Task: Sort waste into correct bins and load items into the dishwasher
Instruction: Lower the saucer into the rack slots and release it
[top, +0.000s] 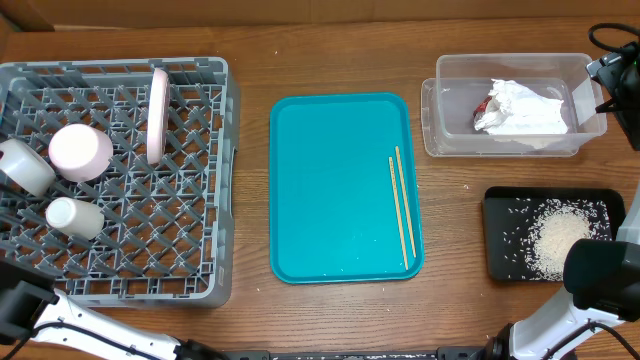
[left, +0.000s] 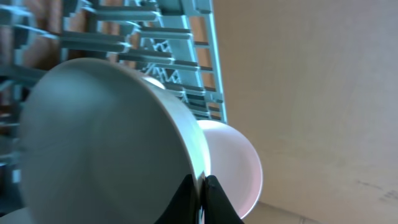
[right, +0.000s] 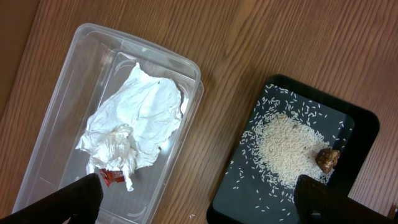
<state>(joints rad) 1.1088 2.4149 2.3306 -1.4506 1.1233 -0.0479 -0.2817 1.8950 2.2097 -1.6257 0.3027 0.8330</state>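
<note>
Left gripper (left: 202, 198) pinched the saucer-bowl's (left: 106, 143) rim inside the dish rack (left: 180, 37) at the counter's left edge. Released tilted, it could knock the pink bowl (left: 235, 165). Right gripper (right: 202, 202) hung spread above the tub (right: 193, 70).

Wooden table (top: 330, 50), plain beige wall (left: 323, 93)
The brown top shows clear grain under soft, even light; the wall is pale and matt.

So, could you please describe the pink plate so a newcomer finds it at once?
Find the large grey plastic lattice dish rack at the overhead view's left. Right of its middle is the pale pink round plate. Unlike the round pale bowl beside it, it stands on edge.
</note>
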